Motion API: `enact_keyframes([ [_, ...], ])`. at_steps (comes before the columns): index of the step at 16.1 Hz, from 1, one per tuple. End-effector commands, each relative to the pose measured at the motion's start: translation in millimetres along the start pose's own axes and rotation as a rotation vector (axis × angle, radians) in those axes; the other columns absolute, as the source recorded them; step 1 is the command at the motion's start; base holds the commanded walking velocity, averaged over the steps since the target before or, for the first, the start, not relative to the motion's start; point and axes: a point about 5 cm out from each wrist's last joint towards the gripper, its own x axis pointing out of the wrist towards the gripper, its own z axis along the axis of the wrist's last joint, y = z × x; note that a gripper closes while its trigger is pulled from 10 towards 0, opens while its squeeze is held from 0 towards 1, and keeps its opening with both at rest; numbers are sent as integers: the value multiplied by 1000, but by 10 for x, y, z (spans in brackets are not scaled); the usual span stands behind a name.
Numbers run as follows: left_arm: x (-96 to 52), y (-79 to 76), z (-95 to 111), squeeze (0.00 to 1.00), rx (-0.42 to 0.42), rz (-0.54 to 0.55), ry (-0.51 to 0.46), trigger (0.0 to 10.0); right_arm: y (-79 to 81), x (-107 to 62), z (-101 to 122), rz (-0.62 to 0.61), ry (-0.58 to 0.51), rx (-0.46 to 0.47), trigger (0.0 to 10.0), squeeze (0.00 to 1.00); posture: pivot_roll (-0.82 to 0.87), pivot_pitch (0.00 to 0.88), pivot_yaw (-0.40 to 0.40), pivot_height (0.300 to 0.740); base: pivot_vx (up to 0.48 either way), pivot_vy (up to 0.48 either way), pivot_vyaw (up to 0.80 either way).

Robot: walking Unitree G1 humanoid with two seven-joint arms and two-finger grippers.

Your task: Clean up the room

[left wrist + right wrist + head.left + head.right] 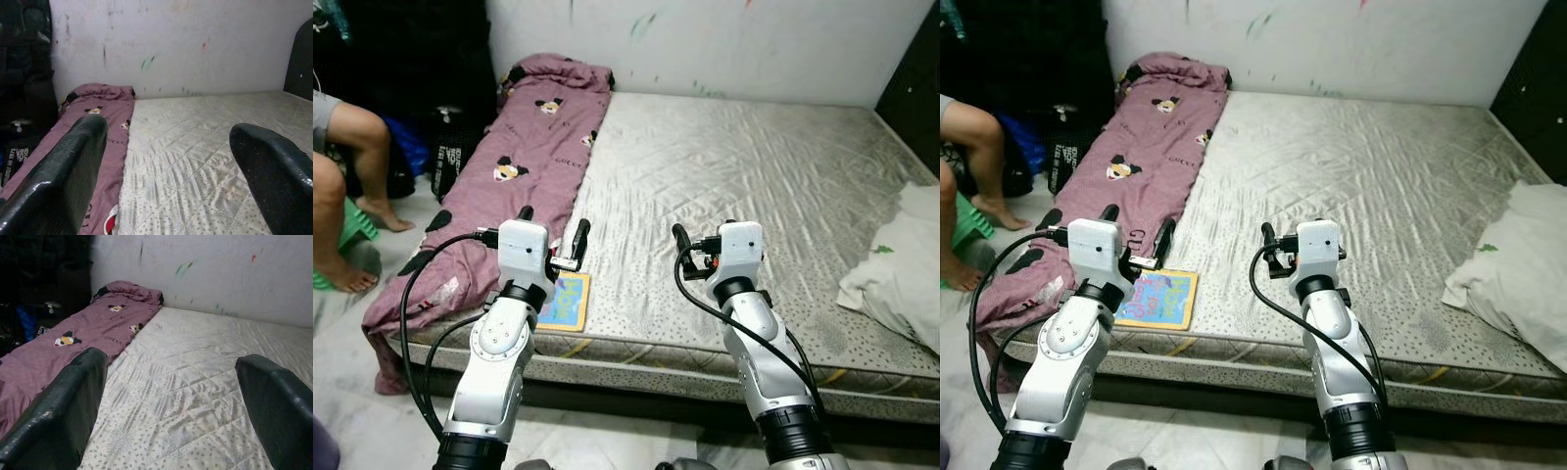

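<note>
A grey quilted mattress point(734, 166) lies on a low, dark bed base against the wall. Along its left side a purple cartoon-print blanket point(529, 157) is spread, hanging over the front corner. A colourful picture book point(563, 302) lies flat near the mattress's front edge, beside the blanket. A crumpled white cloth point(901, 264) sits at the right edge. My left gripper point(553, 227) hovers open well above and behind the book, nothing between its fingers. My right gripper point(172, 364) is held open over the middle front of the mattress, holding nothing.
A person's bare legs point(347, 147) are at the far left, feet on the floor by a green stool point(352, 230). A black bag point(450, 157) stands next to the blanket. Dark furniture point(915, 88) borders the mattress at the right. White floor runs along the front.
</note>
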Motion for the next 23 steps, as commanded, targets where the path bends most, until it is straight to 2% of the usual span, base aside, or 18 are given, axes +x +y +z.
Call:
enact_keyframes([
  [1,0,-19,27,0,2,-21,-15,10000,6,24,26,4,-11,6,10000,0,22,0,-18,740,274,0,0],
  [11,-9,-22,23,0,-4,-26,-15,10000,-5,26,19,0,-8,21,10000,0,22,0,-17,740,341,0,0],
  [15,11,-12,4,0,5,-3,1,10000,-5,39,13,-2,1,20,10000,0,24,0,-19,740,0,0,0],
  [20,24,-18,8,0,20,-1,3,10000,-13,47,7,-7,3,25,10000,0,25,0,-21,740,0,0,-603],
  [23,27,-32,5,0,6,-12,4,10000,-15,52,6,-9,4,25,10000,0,25,0,-22,740,0,-380,0],
])
